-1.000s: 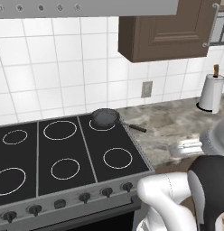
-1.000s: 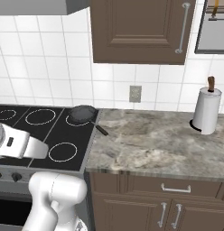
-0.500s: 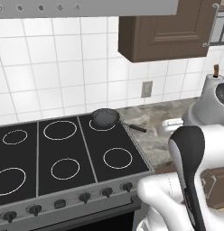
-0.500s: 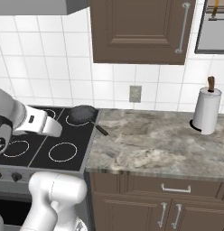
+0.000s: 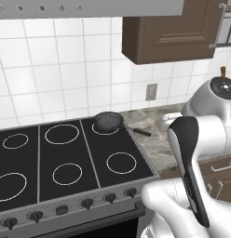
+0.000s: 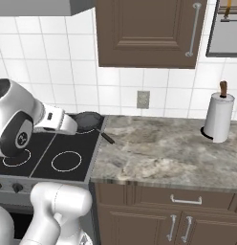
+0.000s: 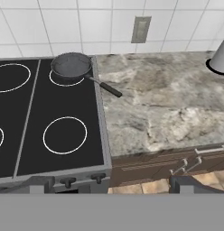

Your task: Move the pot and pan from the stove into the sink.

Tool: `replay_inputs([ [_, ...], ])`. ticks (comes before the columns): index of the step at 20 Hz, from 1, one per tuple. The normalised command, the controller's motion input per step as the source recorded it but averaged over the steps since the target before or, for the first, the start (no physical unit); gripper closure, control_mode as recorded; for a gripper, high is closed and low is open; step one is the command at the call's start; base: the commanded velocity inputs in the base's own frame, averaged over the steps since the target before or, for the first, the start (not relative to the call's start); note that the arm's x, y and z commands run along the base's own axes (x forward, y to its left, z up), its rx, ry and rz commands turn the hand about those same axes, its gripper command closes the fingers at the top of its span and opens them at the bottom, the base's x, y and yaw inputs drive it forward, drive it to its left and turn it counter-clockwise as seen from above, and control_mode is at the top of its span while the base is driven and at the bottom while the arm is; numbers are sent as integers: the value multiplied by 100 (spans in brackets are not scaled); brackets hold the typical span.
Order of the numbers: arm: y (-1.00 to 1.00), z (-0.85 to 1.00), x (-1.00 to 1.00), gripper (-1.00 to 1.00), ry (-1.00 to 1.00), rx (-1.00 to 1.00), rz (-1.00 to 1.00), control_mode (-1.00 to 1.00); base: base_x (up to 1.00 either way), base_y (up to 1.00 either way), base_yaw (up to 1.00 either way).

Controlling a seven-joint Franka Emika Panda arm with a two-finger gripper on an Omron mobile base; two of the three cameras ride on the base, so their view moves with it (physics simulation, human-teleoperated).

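On the stove's (image 5: 66, 158) back right burner sits the pan (image 5: 108, 121), its thin dark handle reaching out over the edge onto the grey marble counter (image 6: 163, 148). It has not shifted over the last second; what has changed is the arm, which has swung up from low at the frame edge and now rears tall over the front of the cooktop, its white elbow risen into both base views. From the hand camera the pan (image 7: 71, 65) lies well ahead and below, near the wall outlet (image 7: 141, 29), with the paper towel roll (image 6: 218, 117) off at the far end of the counter.

Of the gripper (image 7: 111, 182) little shows at the bottom of the hand view beyond two dark tips set well apart, so it looks spread wide with nothing between them, though that edge is murky and I would not swear to it.

My reading is that the arm is lifting to set up a reach toward the pan, which is untouched. Neither pot nor sink appears from this position, so only the pan seems left to move.
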Motion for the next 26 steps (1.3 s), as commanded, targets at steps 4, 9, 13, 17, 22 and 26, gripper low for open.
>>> replay_inputs([
  [4, 0, -1, 0, -100, 0, 0, 1, -100, 0, 0, 0],
  [9, 0, -11, 12, -100, 0, 0, 3, -100, 0, 0, 0],
  [13, -3, -24, 29, -100, 0, 0, 10, -100, 0, 0, 0],
  [17, -5, -28, 36, -100, 1, 0, 11, -100, 0, 0, 0],
  [22, -3, -35, 50, -100, 0, -2, 10, -100, 0, 0, 0],
  [26, -2, -33, 55, -100, 1, -2, 8, -100, 0, 0, 0],
])
